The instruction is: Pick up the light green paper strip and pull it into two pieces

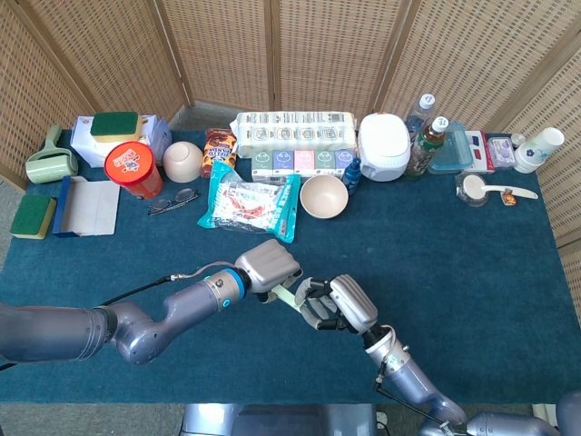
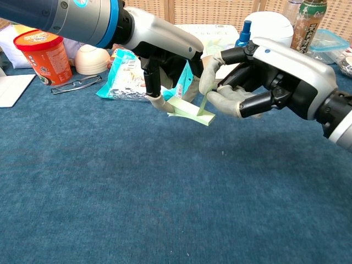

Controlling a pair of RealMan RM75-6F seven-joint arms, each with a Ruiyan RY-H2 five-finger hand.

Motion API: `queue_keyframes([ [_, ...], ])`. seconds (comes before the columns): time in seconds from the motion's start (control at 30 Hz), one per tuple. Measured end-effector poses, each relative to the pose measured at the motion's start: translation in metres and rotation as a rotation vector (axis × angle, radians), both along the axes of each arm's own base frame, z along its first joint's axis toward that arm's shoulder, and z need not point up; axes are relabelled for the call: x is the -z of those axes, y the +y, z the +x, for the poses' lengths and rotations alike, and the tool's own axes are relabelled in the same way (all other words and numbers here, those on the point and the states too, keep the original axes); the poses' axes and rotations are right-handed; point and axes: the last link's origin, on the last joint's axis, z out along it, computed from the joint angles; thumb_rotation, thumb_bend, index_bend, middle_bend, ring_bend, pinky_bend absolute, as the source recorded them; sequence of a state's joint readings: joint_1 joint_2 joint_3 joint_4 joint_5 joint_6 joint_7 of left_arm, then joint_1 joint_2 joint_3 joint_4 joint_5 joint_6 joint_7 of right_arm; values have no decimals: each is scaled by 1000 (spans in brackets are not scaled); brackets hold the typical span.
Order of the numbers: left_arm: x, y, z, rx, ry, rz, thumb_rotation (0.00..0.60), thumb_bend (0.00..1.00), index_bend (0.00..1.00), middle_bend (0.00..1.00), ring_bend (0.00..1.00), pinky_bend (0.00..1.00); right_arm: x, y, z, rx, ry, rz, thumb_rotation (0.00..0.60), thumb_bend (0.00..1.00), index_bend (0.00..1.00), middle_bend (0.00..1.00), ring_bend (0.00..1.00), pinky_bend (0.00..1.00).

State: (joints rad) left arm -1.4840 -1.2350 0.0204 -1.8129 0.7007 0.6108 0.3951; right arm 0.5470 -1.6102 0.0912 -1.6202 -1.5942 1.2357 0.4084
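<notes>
Left hand: my left hand (image 2: 165, 58) is clamped on one end of the light green paper strip (image 2: 191, 112), fingertips pointing down; in the head view (image 1: 269, 265) it sits just left of the other hand

Right hand: my right hand (image 2: 258, 77) pinches a thin sheet peeling up from the strip between thumb and a finger; remaining fingers curled loosely; seen from above (image 1: 336, 304) it nearly touches the left hand

Strip, location: held in the air above the blue desk (image 2: 165, 209), between the two hands; not resting on anything

Strip, axis: long axis runs roughly left to right from one hand to the other, flat with one thin sheet peeling up from it; still in one piece as far as I can tell

Key relation: both hands are on the strip, so I judge the pull must peel the thin sheet up and off the rest

Behind: snack bag (image 2: 124, 77), glasses (image 2: 77, 83), red tub (image 2: 45, 54); well clear of the hands
</notes>
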Motion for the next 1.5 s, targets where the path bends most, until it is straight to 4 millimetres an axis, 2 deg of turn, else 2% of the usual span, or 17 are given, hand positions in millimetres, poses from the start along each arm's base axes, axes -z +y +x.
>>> queue_keyframes([
  [0.83,-1,1,-5,-6,6,4,600,371,694,1000,1000,1000,2,1,-1,0,3,5,600,471,673,941,981,846],
  [1.17,-3,4,-17,-27,29,9,600,373,709,1000,1000,1000,2,1,-2,8,9,10,600,483,733,951,987,848],
  [1.5,-6,5,-26,-46,34,14,600,385,723,1000,1000,1000,2,1,-4,13,11,6,600,494,751,954,988,848],
])
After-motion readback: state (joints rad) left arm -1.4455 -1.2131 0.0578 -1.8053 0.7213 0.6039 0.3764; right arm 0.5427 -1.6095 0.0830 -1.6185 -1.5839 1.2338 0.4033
